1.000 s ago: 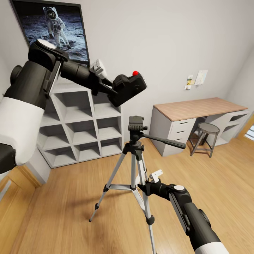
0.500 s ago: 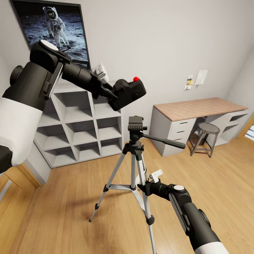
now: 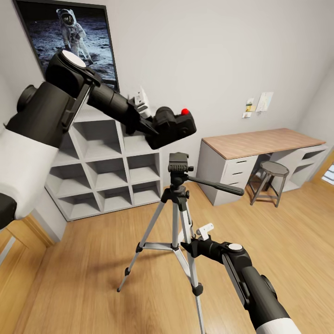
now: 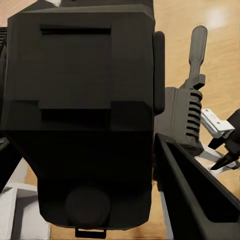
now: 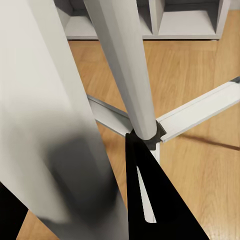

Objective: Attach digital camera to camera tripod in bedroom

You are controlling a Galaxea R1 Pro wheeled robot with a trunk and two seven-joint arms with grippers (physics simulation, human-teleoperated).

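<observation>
The digital camera (image 3: 175, 127), black and boxy with a red mark on top, hangs in the air just above the camera tripod head (image 3: 179, 163), a small gap between them. My left gripper (image 3: 160, 126) is shut on it from the left. In the left wrist view the digital camera (image 4: 80, 110) looms close, with the tripod head (image 4: 181, 120) and the pan handle (image 4: 197, 47) beyond it. The camera tripod (image 3: 176, 218) stands on the plank floor, its pan handle (image 3: 218, 186) pointing right. My right gripper (image 3: 189, 246) is shut on a silver leg (image 5: 60, 125) low down.
A grey-white cube shelf (image 3: 111, 162) stands against the wall behind the tripod, under an astronaut poster (image 3: 69, 32). A wooden-topped desk (image 3: 260, 143) with drawers and a round stool (image 3: 272, 177) are at the right. Open plank floor (image 3: 93, 278) lies around the tripod.
My left arm has brought the camera down and slightly to the right, closer to the tripod head, and tilted it more level. The right arm and the tripod have stayed put.
</observation>
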